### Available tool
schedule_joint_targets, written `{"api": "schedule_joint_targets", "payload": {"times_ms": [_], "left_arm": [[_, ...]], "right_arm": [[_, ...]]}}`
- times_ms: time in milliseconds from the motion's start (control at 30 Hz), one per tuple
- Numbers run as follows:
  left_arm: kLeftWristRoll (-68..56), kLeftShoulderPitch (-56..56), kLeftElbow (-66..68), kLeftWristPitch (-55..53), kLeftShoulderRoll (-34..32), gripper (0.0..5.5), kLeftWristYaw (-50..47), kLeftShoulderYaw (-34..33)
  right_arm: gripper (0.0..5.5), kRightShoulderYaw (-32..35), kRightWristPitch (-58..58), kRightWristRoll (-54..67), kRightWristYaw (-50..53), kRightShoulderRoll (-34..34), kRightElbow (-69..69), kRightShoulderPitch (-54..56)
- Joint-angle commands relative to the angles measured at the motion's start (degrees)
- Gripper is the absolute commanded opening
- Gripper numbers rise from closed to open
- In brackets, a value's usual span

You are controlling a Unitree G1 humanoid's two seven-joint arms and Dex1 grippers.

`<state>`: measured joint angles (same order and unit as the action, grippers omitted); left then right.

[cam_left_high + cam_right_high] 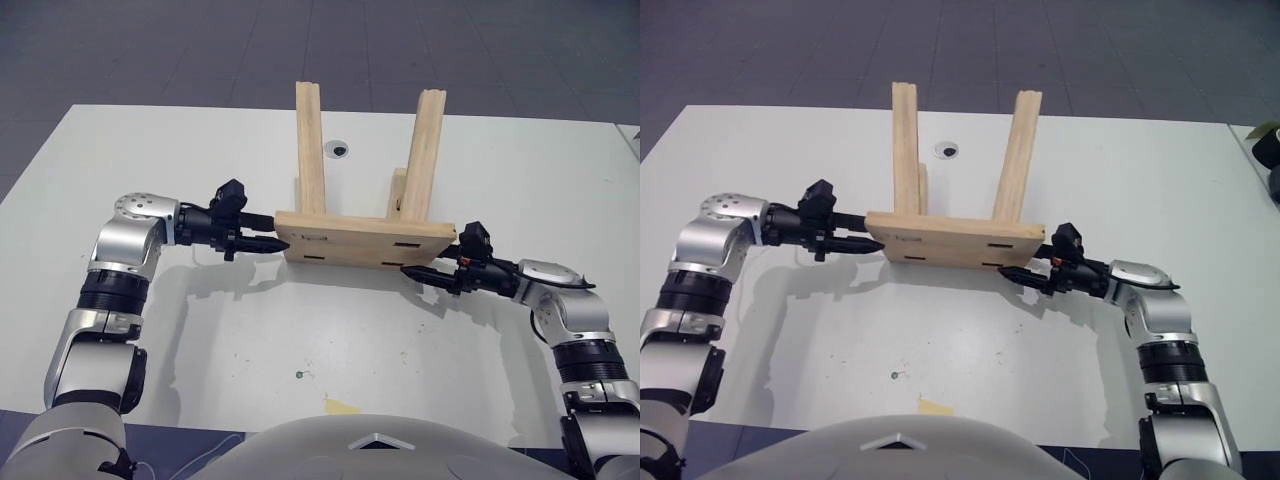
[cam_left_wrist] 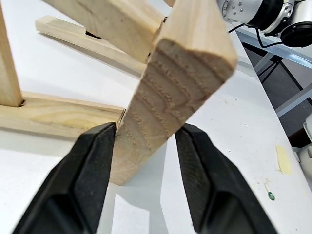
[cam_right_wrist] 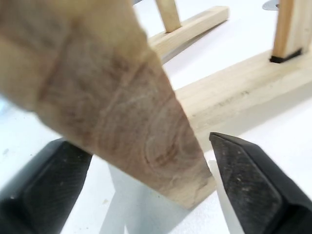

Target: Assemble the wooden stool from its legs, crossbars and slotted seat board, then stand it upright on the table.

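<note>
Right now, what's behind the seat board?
Left leg and right leg run away from the seat board; a short wooden piece sits beside the right leg. Their joints to the board are covered.

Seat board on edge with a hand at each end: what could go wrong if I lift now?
The right hand is open around the end of the seat board, so that end could drop. The legs jut to the far side, so the stool may twist when raised by its board ends.
</note>
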<state>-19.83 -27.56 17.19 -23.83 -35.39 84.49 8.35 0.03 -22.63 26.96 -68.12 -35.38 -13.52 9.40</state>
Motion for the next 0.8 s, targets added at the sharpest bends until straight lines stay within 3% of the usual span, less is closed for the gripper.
{"api": "schedule_joint_targets", "payload": {"times_ms": [33, 100, 200, 700, 733, 800], "left_arm": [[-1.5, 1.5, -4.9, -2.4, 0.0, 1.75, -0.3, 0.5], [-1.4, 1.4, -5.2, -2.6, 0.2, 1.74, -0.8, 0.4], [-0.3, 1.5, -4.4, -1.9, 0.3, 1.73, -1.7, 0.5], [-2.2, 4.4, -8.5, -3.2, 1.6, 4.32, -5.2, -0.1], [-2.1, 4.2, -8.4, -3.0, 2.2, 4.48, -6.5, -0.2], [-2.4, 4.0, -8.4, -3.2, 3.0, 4.24, -8.3, -0.4]], "right_arm": [[4.93, 0.5, -0.9, 0.4, -1.2, -0.5, 0.1, 1.1], [5.29, 0.6, -1.6, 0.7, -1.9, -0.7, 0.4, 1.1], [5.4, 1.2, -3.4, 1.8, -2.8, -1.1, 0.8, 1.1], [5.4, 3.3, -6.4, 2.5, -4.1, -4.1, 2.4, 0.5], [5.19, 3.2, -6.5, 2.4, -4.3, -4.3, 2.8, 0.2], [4.96, 2.8, -6.5, 2.3, -4.4, -4.4, 3.2, 0.1]]}}
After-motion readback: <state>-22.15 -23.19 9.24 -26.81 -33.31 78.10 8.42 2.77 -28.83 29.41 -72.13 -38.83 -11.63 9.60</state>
